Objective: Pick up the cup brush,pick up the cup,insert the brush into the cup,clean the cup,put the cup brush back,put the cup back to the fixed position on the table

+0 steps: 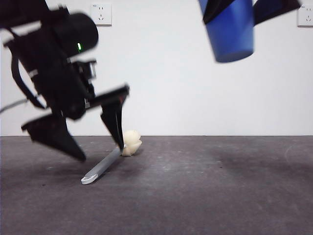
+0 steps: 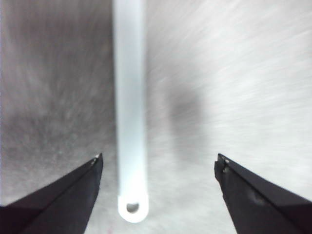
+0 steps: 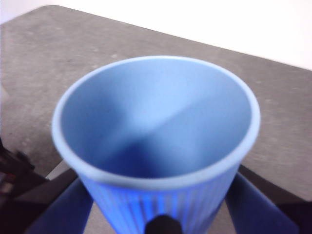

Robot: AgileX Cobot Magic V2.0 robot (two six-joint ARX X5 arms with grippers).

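Black fingers (image 2: 158,165) spread astride the cup brush's (image 2: 130,112) flat grey handle.

table (image 1: 220,196) right of cup brush (image 1: 110,161): free | left hand (image 1: 100,147) astride handle | cup (image 1: 230,29) aloft

Left gripper (image 1: 100,152) low, jaws spread wide; right gripper (image 1: 230,12) raised (jaws clamped).
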